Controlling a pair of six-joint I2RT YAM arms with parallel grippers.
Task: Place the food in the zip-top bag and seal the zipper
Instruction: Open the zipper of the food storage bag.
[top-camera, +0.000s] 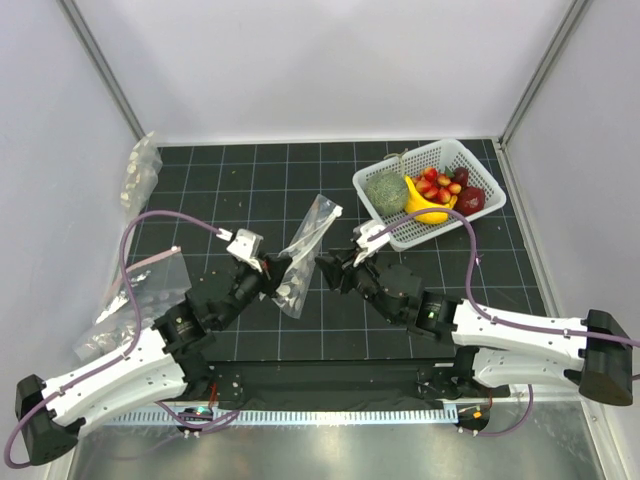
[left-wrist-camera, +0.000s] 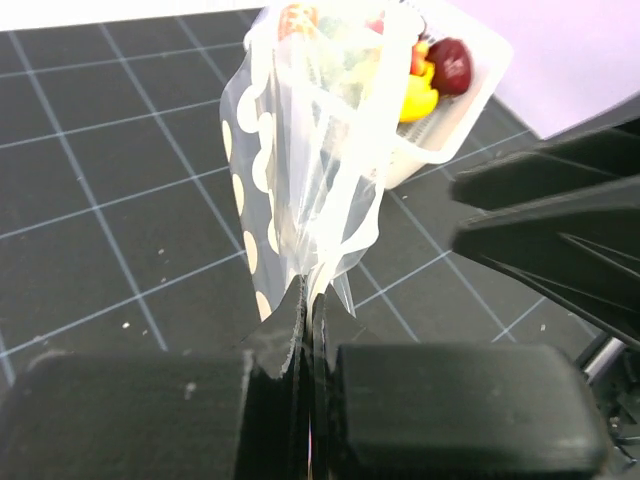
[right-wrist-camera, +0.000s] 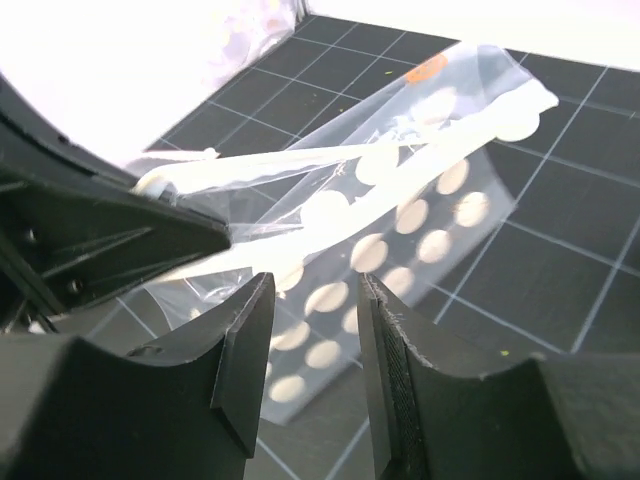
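The dotted zip-top bag (top-camera: 305, 250) hangs above the mat's middle, also in the left wrist view (left-wrist-camera: 300, 150) and the right wrist view (right-wrist-camera: 400, 230). My left gripper (top-camera: 275, 272) is shut on the bag's upper edge. My right gripper (top-camera: 325, 268) is open just right of the bag, its jaws apart (right-wrist-camera: 312, 340) with the bag beyond them, not touching. The red food (top-camera: 438, 185) lies in the white basket (top-camera: 470, 162) at the back right, also in the left wrist view (left-wrist-camera: 450, 62). The zipper strip shows as a white band across the bag.
The basket also holds a yellow banana (top-camera: 425, 205), a green vegetable (top-camera: 385, 190) and a dark red fruit (top-camera: 470, 200). Plain clear bags lie at the left edge (top-camera: 140, 170) and front left (top-camera: 145, 290).
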